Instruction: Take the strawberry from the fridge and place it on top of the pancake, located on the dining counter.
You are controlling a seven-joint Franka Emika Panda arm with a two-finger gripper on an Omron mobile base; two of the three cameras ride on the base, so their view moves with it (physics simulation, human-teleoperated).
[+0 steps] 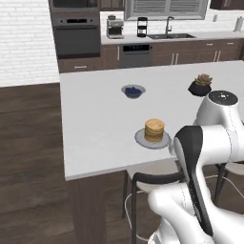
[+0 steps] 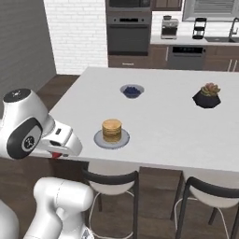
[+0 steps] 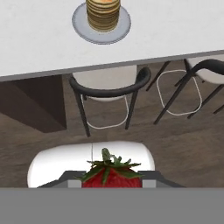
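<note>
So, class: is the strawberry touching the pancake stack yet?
Apart. In the hand view the strawberry sits between the gripper fingers near the bottom, while the pancake rests on its plate up on the dining counter, stools and floor between them.

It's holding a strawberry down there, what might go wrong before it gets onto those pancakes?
The strawberry sits above counter height, out in front of the edge, so dipping it on the way over might knock the edge or the stool. The pancake stack is small and tall; a drop off-centre could roll the berry onto the plate or counter.
</note>
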